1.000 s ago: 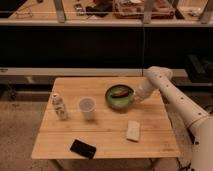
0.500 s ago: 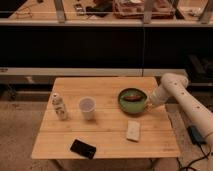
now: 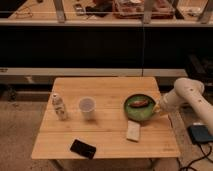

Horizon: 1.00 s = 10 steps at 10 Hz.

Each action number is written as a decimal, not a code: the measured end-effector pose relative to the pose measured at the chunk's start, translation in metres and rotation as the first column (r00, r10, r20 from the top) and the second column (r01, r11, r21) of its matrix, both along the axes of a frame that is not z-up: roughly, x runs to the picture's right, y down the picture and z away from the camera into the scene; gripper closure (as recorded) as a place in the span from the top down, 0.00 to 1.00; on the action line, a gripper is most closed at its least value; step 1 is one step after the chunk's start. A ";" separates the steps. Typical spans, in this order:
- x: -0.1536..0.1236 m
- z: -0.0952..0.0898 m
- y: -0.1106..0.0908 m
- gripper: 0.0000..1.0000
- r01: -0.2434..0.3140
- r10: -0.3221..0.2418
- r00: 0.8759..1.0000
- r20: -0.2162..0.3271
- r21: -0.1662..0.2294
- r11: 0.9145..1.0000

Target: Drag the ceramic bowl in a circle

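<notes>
The ceramic bowl (image 3: 139,108), round, green and dark-rimmed with a brown-orange piece inside, sits on the right part of the wooden table (image 3: 107,90), near its right edge. My gripper (image 3: 156,109) meets the bowl's right rim at the end of the white arm (image 3: 184,95), which reaches in from the right. The gripper is shut on that rim. Its fingertips are hidden against the bowl.
A translucent white cup (image 3: 87,107) stands left of the bowl, and a small white bottle (image 3: 59,106) stands further left. A pale packet (image 3: 133,131) lies just in front of the bowl. A black flat object (image 3: 82,148) lies near the front edge. Dark shelving runs behind the table.
The bowl has slid right and toward the table's front with the gripper at its rim. The arm has drawn back to the right; the other objects stayed put.
</notes>
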State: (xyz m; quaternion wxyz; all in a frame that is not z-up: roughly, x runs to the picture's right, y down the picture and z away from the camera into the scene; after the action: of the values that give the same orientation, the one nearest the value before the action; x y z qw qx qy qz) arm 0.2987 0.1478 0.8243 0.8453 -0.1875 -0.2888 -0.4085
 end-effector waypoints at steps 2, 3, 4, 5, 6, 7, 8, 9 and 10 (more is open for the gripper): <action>-0.024 -0.023 0.014 0.00 0.078 -0.079 0.993 0.088 0.010 0.997; -0.043 -0.031 0.016 0.00 0.117 -0.120 0.984 0.134 0.028 0.993; -0.065 -0.040 0.014 0.00 0.156 -0.163 0.970 0.182 0.052 0.986; -0.086 -0.047 0.012 0.00 0.189 -0.200 0.954 0.225 0.072 0.979; -0.100 -0.049 0.009 0.00 0.208 -0.223 0.943 0.249 0.083 0.975; -0.117 -0.049 0.004 0.00 0.225 -0.241 0.930 0.276 0.090 0.970; -0.132 -0.042 -0.002 0.00 0.222 -0.238 0.924 0.298 0.087 0.971; -0.138 -0.032 -0.008 0.00 0.205 -0.219 0.928 0.301 0.075 0.976; -0.141 -0.015 -0.017 0.00 0.176 -0.185 0.939 0.290 0.058 0.983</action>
State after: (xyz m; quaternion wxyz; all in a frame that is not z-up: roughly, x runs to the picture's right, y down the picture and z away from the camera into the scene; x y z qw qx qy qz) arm 0.1581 0.1312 0.8092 0.7547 -0.1371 -0.3864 -0.5122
